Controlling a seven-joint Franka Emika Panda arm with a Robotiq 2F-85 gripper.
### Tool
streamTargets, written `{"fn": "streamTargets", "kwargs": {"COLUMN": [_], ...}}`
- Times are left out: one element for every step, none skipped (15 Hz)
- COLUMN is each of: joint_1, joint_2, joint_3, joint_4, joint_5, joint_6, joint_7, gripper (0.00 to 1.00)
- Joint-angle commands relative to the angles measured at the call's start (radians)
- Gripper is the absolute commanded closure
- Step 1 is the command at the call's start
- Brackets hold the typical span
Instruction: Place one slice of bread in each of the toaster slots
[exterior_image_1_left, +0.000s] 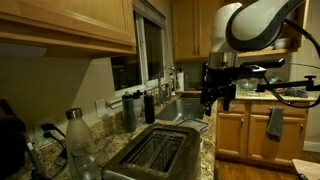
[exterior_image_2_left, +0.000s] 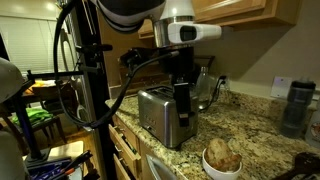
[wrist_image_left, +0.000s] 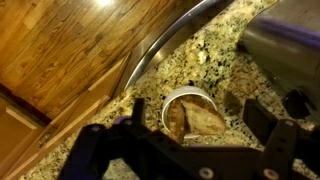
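Bread (wrist_image_left: 200, 120) in bowl (wrist_image_left: 185, 96) | below fingers (wrist_image_left: 265, 125), untouched; fingers spread wide, holding nothing; toaster (exterior_image_2_left: 160, 115) just beside

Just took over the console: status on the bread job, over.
Gripper open, empty, aimed at white bowl. Bread in that bowl; toaster slots look empty. Nothing seen in the way.

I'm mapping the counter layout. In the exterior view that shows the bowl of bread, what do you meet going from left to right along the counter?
toaster → white bowl of bread → dark tumbler
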Motion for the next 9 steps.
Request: {"fn": "streamTargets", "kwargs": {"joint_1": [-0.006, -0.005, -0.004, -0.003, -0.002, 0.0, 0.0, 0.004, 0.008], "joint_2": [0.066, 0.087, 0.112, 0.134, 0.157, 0.177, 0.202, 0.227, 0.252], "joint_3": [-0.02, -0.023, -0.026, -0.029, -0.033, -0.037, -0.04, -0.044, -0.049], "joint_4": [0.009, 0.017, 0.028, 0.039, 0.054, 0.068, 0.087, 0.108, 0.13], "joint_5": [-0.011, -0.012, -0.012, -0.013, -0.013, -0.013, -0.019, -0.018, -0.019], "joint_6": [0.064, 0.08, 0.092, 0.106, 0.113, 0.121, 0.128, 0.129, 0.129], "joint_7": [0.012, 0.01, 0.011, 0.011, 0.008, 0.005, 0.002, -0.006, -0.013], "gripper": [0.0, 0.0, 0.0, 0.0, 0.0, 0.0, 0.0, 0.0, 0.0]}}
